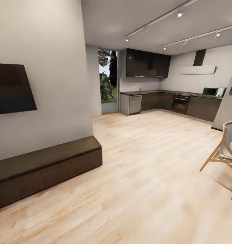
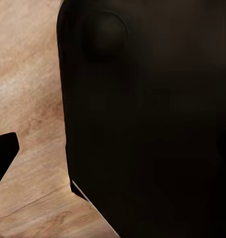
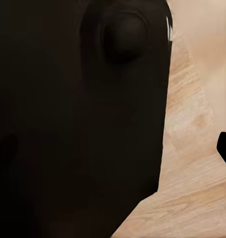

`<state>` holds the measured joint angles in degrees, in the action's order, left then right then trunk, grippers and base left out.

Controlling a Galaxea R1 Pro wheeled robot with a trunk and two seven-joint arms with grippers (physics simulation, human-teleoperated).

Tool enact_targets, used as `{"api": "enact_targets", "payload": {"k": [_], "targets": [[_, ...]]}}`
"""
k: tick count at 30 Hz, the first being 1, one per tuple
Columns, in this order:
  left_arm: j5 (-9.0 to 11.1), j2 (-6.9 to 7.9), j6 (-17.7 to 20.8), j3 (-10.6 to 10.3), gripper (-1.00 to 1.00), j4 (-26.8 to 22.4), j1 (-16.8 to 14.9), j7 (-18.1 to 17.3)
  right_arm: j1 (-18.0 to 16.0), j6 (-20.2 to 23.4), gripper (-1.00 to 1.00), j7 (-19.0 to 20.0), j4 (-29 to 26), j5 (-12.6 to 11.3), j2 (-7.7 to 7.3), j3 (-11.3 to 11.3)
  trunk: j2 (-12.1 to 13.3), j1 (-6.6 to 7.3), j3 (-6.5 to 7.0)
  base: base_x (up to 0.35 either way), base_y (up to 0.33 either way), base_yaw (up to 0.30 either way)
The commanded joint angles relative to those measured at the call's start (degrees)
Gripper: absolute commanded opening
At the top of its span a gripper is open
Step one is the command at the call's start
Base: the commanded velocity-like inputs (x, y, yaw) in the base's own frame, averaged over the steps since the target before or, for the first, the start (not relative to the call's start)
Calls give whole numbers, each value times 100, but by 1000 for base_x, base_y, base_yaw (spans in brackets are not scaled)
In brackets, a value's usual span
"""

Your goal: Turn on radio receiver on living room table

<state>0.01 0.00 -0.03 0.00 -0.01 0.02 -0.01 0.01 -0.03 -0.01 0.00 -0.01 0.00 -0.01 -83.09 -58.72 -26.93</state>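
The radio receiver and the grey coffee table are out of view. The head view looks across a light wood floor (image 1: 146, 176) toward a dark-cabinet kitchen (image 1: 156, 101). In the left wrist view, one dark fingertip (image 2: 5, 152) of my left gripper juts in over the floor, beside a broad black body part (image 2: 152, 124). In the right wrist view, a dark fingertip (image 3: 225, 148) of my right gripper shows at the edge, beside the same kind of black bulk (image 3: 78, 124). The other finger of each gripper is lost against the black.
A low dark bench cabinet (image 1: 44, 169) runs along the grey wall under a black wall screen (image 1: 12, 89) on the left. A wooden chair (image 1: 223, 149) stands at the right edge. A glass door (image 1: 108, 81) with plants lies beyond the wall corner.
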Motion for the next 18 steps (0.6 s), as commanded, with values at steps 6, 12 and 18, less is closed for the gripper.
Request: {"api": "enact_targets", "payload": {"k": [6, 12, 18], "targets": [[8, -194, -32, -3, 100, -9, 161, -8, -197, -9, 100, -8, -45, 0, 193, -7, 1, -1, 0, 0, 0, 0], [7, -386, -32, -3, 100, -8, 171, -8, -271, -3, 100, -8, -44, 1, 307, -8, 1, -1, 0, 0, 0, 0], [8, -421, -32, -6, 100, -11, 173, -8, -273, -6, 100, -8, -52, 8, 307, -6, 1, -1, 0, 0, 0, 0]]}}
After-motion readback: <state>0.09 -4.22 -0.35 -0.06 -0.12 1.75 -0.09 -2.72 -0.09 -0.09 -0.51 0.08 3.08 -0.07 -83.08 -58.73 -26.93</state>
